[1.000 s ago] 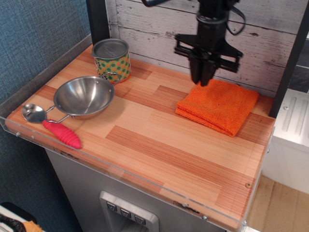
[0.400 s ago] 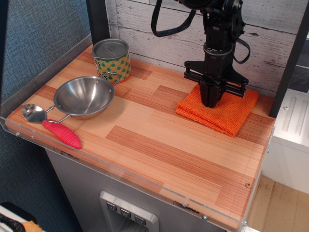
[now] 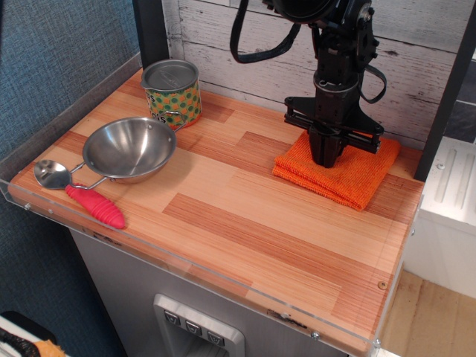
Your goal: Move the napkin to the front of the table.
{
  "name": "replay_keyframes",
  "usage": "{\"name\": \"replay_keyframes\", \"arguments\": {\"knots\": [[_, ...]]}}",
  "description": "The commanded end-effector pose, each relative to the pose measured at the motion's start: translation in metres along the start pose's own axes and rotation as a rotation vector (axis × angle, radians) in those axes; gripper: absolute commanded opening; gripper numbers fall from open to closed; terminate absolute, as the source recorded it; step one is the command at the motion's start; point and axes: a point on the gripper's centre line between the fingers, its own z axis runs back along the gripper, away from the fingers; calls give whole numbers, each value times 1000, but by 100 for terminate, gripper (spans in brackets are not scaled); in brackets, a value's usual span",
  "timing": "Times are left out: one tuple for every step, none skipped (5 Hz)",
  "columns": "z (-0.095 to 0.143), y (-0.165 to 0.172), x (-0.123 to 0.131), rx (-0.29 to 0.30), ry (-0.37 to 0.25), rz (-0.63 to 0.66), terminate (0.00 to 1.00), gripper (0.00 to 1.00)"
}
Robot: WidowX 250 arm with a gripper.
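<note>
The bright orange napkin [image 3: 357, 178] lies folded at the back right of the wooden table [image 3: 245, 223], near the white plank wall. My black gripper [image 3: 327, 160] points straight down onto the middle of the napkin's left half. Its fingers stand close together with their tips pressed into the cloth. The part of the napkin under the fingers is hidden.
A steel bowl [image 3: 128, 149] sits at the left, with a spoon with a red handle [image 3: 93, 204] at the front left edge. A green and orange tin [image 3: 172, 93] stands at the back left. A clear acrylic rim [image 3: 186, 260] runs along the table's front edge.
The gripper came down from above the napkin's back left corner onto the cloth. The napkin has shifted very slightly to the right and back.
</note>
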Motion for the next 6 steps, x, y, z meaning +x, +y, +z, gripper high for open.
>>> {"name": "replay_keyframes", "arguments": {"knots": [[17,-7,-40,-6,1,8,0,0],[20,-8,-65,-3,12,27,0,0],[22,-9,-87,24,10,30,0,0],[22,-12,-102,35,29,54,0,0],[22,-13,-110,31,24,70,0,0],[25,-11,-114,42,11,96,0,0]]}}
